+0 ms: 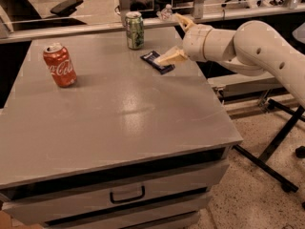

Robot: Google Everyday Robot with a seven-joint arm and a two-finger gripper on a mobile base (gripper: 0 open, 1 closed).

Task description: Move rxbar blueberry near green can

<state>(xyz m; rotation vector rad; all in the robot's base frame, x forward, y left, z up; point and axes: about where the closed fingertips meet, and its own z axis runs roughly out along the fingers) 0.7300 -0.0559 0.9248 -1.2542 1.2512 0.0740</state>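
Observation:
The rxbar blueberry (156,61), a dark navy wrapper with white patches, lies flat on the grey table (119,118), just right of and in front of the green can (135,30). The green can stands upright near the table's far edge. My gripper (168,38) is open at the table's far right, just right of the bar. Its lower finger (172,57) hangs over the bar's right end, and its upper finger (183,21) points up and away. I cannot tell if the lower finger touches the bar.
A red Coca-Cola can (59,65) stands upright at the table's left. A rail with posts runs behind the far edge, with a small clear bottle (166,12) on it. The table has front drawers (127,194). A black stand's legs (271,151) spread across the floor at right.

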